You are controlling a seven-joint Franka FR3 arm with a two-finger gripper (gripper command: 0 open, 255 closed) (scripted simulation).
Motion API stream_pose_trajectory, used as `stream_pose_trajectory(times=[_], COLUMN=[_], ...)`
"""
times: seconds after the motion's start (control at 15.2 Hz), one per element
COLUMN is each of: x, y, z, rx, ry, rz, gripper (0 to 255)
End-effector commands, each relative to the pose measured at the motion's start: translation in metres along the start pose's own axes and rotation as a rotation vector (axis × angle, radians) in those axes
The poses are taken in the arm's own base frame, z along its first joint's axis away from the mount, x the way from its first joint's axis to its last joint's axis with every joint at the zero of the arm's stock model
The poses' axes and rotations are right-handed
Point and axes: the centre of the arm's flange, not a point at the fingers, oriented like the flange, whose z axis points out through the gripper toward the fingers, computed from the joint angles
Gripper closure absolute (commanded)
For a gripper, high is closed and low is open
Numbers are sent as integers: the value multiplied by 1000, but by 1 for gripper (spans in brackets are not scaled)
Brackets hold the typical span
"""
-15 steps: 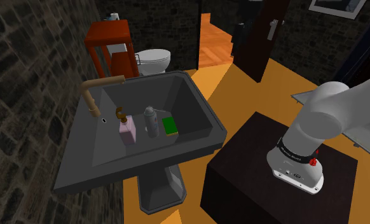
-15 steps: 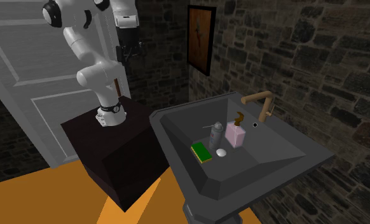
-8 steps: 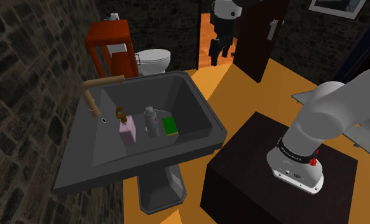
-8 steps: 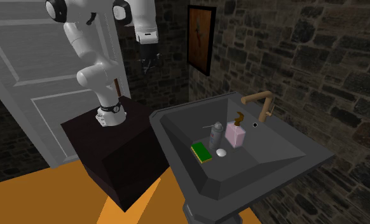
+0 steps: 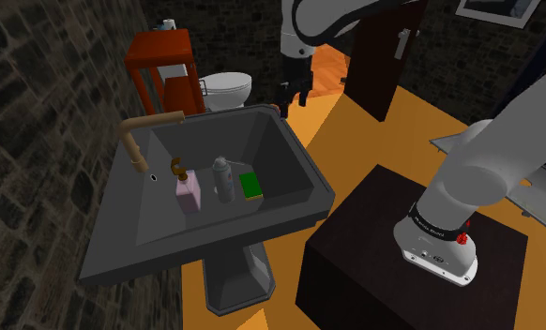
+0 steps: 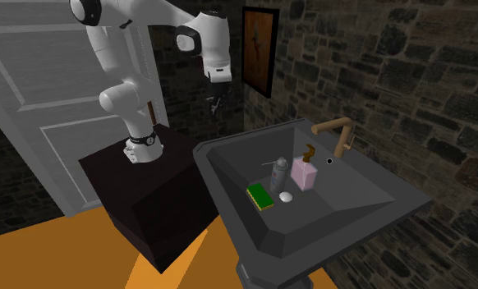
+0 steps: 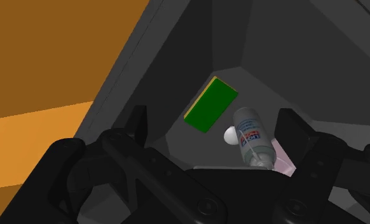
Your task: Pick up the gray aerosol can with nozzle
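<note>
A gray aerosol can [image 5: 223, 178] [image 6: 278, 174] with a nozzle stands upright in the dark sink basin [image 5: 290, 155], between a pink soap bottle [image 5: 188, 191] [image 6: 304, 173] and a green sponge [image 5: 250, 185] [image 6: 261, 197]. My gripper [image 5: 292, 95] [image 6: 215, 104] hangs in the air above the sink's corner nearest the dark stand, well away from the can. In the wrist view the gripper [image 7: 214, 125] is open, its fingers [image 7: 137, 121] apart and holding nothing. Past them lie the can [image 7: 250, 137] and the sponge [image 7: 210, 104].
A tan faucet [image 5: 149, 127] [image 6: 336, 131] rises from the sink's back rim. A white drain plug [image 6: 286, 196] lies beside the can. A white toilet [image 5: 226, 89] and a red cabinet [image 5: 163, 61] stand beyond the sink. The dark stand [image 5: 412, 253] sits beside it.
The arm has swung the gripper toward the shoulder view's left and lower, from the doorway area to above the sink's corner. Nothing in the basin has moved.
</note>
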Motion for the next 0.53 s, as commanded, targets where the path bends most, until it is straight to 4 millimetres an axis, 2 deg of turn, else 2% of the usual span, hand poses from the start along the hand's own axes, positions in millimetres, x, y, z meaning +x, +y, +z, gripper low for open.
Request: stream_pose_trajectory(times=[0.0, 0.46], x=[19, 81], y=[-13, -49], z=[17, 76], rx=[12, 51], ry=[-9, -40], rz=[13, 55], gripper=[0, 0])
